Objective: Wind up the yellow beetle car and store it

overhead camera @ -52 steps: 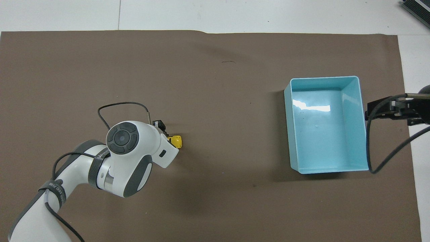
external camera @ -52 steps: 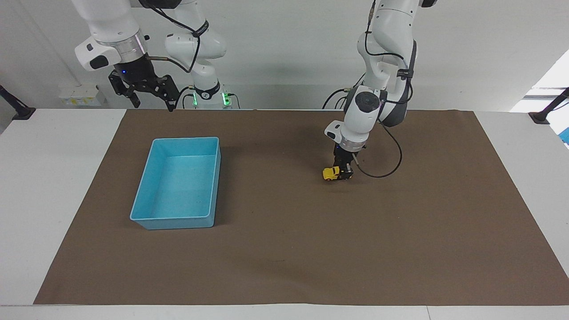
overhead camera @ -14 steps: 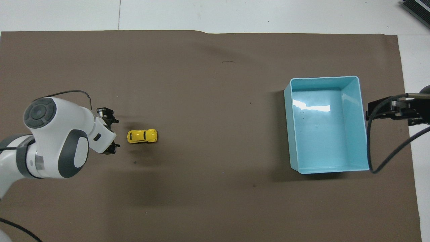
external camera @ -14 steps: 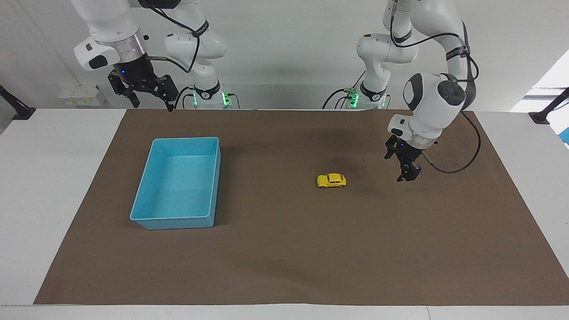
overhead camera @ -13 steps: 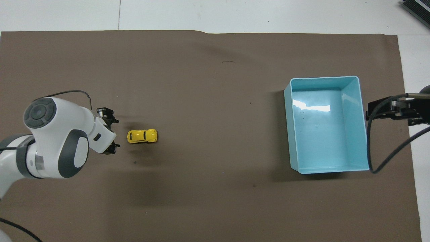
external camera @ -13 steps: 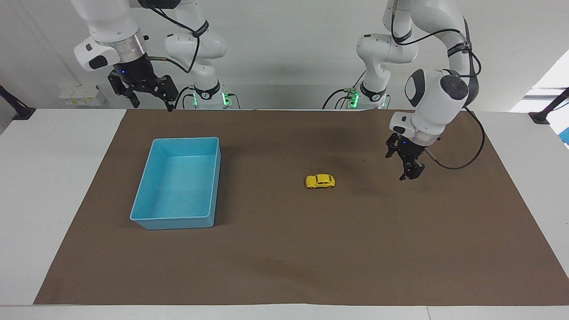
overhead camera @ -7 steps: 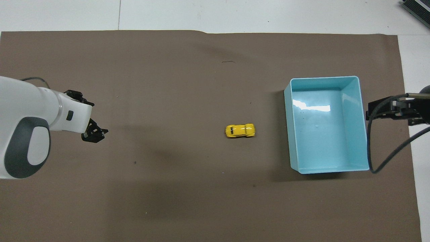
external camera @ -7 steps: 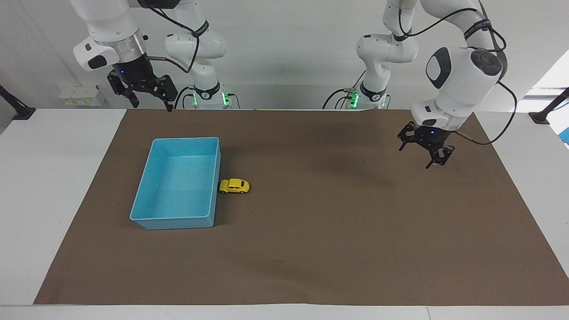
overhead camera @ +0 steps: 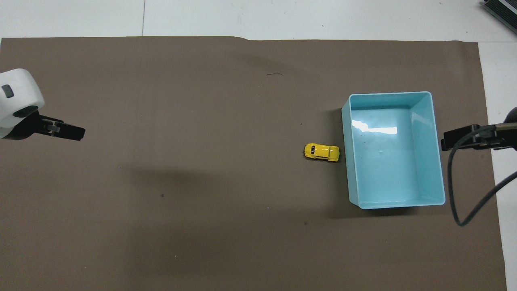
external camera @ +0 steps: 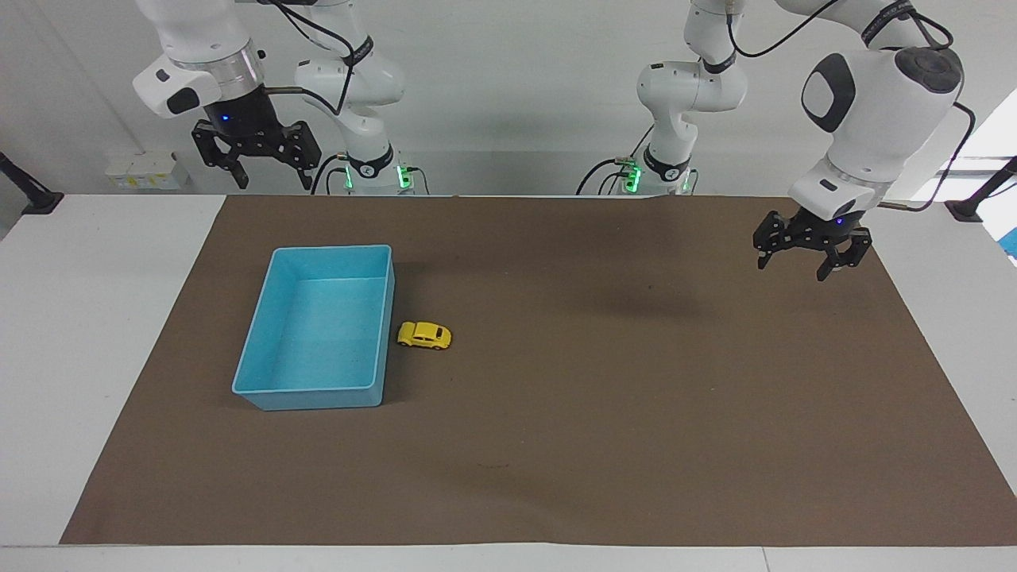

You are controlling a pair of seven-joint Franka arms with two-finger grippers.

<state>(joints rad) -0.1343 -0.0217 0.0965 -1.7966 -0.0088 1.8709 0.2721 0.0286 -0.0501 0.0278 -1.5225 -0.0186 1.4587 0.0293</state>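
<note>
The yellow beetle car (external camera: 424, 335) stands on its wheels on the brown mat, close beside the long wall of the blue bin (external camera: 318, 395) on the side toward the left arm's end, with a thin gap showing. It also shows in the overhead view (overhead camera: 321, 152) next to the bin (overhead camera: 348, 173). The bin is empty. My left gripper (external camera: 806, 266) is open and empty, raised over the mat's edge at the left arm's end, far from the car. My right gripper (external camera: 270, 179) is open and empty, high over the table edge by the right arm's base, where the arm waits.
The brown mat (external camera: 596, 413) covers most of the white table (external camera: 95, 318). A cable hangs from the right arm's wrist over the mat's edge beside the bin (overhead camera: 468, 210). Black clamp stands sit at both ends of the table.
The left gripper let go of the car, then rose and drew back toward its end. The car rolled across the mat to the bin's wall and stopped beside it.
</note>
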